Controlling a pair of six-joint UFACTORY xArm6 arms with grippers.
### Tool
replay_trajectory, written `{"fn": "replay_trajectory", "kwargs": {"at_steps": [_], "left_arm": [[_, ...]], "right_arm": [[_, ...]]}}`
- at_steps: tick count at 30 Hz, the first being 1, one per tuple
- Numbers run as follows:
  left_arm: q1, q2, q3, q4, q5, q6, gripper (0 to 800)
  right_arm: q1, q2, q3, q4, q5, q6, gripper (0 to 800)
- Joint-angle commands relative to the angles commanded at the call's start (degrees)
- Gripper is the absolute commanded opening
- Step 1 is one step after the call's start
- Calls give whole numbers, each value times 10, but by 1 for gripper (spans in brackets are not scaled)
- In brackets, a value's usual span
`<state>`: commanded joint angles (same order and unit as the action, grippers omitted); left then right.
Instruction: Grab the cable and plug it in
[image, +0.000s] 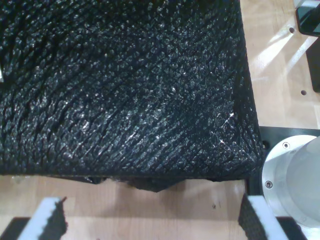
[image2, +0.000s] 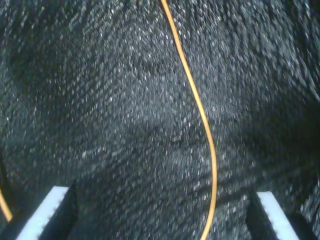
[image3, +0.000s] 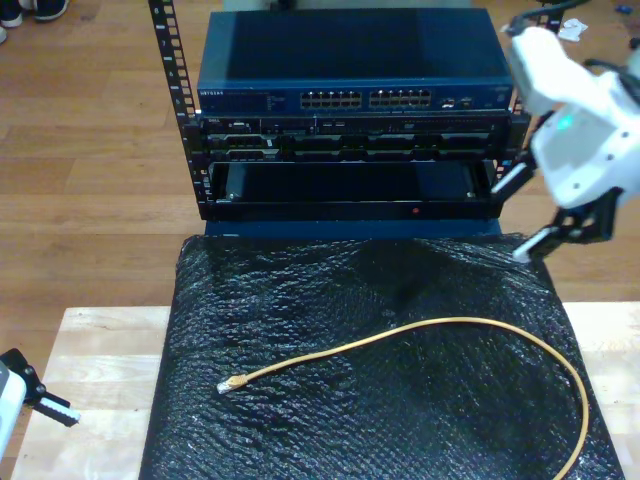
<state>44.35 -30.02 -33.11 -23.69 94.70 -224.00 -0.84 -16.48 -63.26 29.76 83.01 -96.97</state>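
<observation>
We see a light wooden table (image3: 95, 345) carrying a black bubbly plastic mat (image3: 420, 290); the thin orange-yellow cable (image3: 440, 324) lies on the mat, its plug at eight o'clock

Cable (image3: 440, 328) lies curved on mat (image3: 300, 290), plug end toward exterior view's left; rack (image3: 345, 110) stands behind mat; mat covers table (image3: 100, 350).

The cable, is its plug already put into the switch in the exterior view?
No, the plug of the cable lies on the black mat, apart from the switch.

The label NETGEAR is legible; the other small markings on the network switch (image3: 350, 65) are too blurred to read.
</observation>
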Motion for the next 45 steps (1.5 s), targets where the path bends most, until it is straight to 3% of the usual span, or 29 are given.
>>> {"fn": "replay_trajectory", "kwargs": {"at_steps": [14, 36, 45], "left_arm": [[0, 1, 0, 0, 0, 1, 800], [0, 1, 0, 0, 0, 0, 800], [0, 3, 0, 0, 0, 0, 800]], "right_arm": [[52, 10, 1, 69, -38, 29, 794], [187, 69, 2, 62, -135, 44, 794], [241, 117, 3, 23, -172, 62, 794]]}}
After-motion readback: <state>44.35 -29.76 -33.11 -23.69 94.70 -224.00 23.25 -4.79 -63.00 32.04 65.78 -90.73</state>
